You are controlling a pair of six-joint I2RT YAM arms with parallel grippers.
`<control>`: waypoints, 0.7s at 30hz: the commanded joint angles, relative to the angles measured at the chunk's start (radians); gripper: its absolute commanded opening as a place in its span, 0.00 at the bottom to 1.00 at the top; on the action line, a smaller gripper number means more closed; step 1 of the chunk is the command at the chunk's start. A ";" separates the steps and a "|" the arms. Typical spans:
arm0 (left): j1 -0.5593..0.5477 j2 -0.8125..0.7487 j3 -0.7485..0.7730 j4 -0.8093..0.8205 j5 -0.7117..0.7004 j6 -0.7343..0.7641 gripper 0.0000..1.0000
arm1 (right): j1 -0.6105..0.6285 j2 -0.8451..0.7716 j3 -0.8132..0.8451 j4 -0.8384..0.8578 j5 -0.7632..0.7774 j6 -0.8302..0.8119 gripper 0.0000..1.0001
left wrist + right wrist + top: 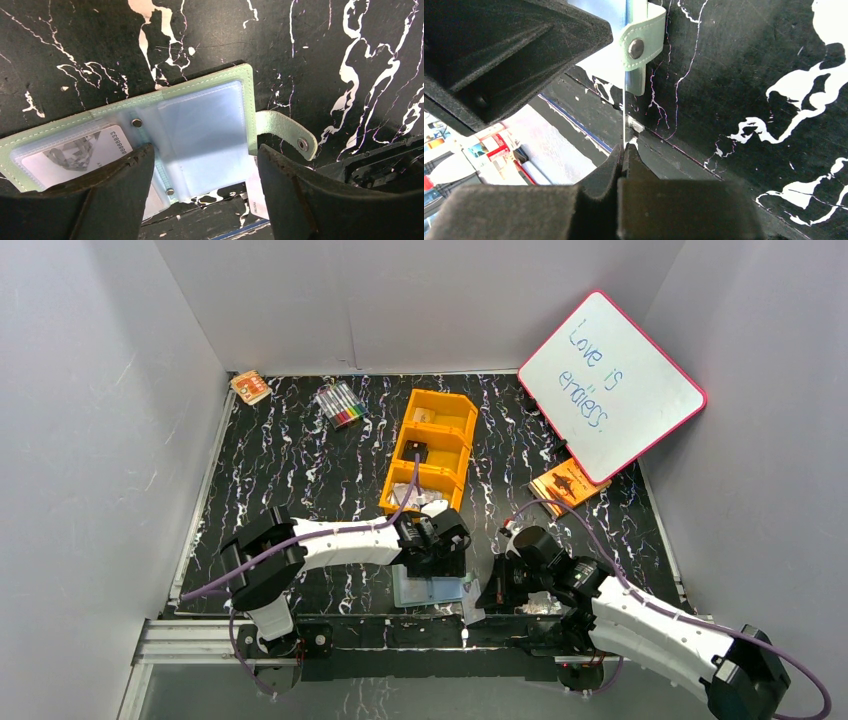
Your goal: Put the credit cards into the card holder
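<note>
Locate the card holder [425, 592] lying open, clear pockets up, at the near edge of the worktop [300, 470] about midway along it, with one credit card [75, 152] in a pocket and the snap strap [287, 131] sticking out sideways. Note the left gripper [204, 152] directly above it, jaws spread wide to either side of the pocket nearest the strap, gripping nothing. Note the right gripper [624, 150] near the strap, jaws pinched fully together on a second credit card [624, 120] seen edge-on.
</note>
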 commanded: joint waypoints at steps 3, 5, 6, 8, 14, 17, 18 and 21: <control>-0.001 -0.011 0.002 -0.073 -0.021 0.021 0.74 | -0.004 0.015 -0.012 0.082 -0.035 0.003 0.00; -0.001 0.011 0.006 -0.074 -0.018 0.031 0.74 | -0.005 0.015 -0.013 0.092 -0.039 0.006 0.00; -0.001 0.024 0.008 -0.077 -0.018 0.035 0.74 | -0.004 0.016 -0.014 0.096 -0.040 0.007 0.00; -0.001 0.056 0.021 -0.094 -0.023 0.044 0.72 | -0.004 0.016 -0.015 0.097 -0.042 0.007 0.00; -0.001 0.119 0.046 -0.143 -0.045 0.074 0.57 | -0.004 0.003 -0.016 0.081 -0.037 0.010 0.00; -0.005 0.150 0.054 -0.159 -0.051 0.086 0.51 | -0.005 -0.012 -0.015 0.067 -0.035 0.012 0.00; -0.007 0.161 0.056 -0.162 -0.054 0.091 0.50 | -0.004 -0.017 -0.014 0.064 -0.035 0.014 0.00; -0.018 0.198 0.064 -0.177 -0.065 0.104 0.46 | -0.004 -0.030 -0.010 0.057 -0.035 0.018 0.00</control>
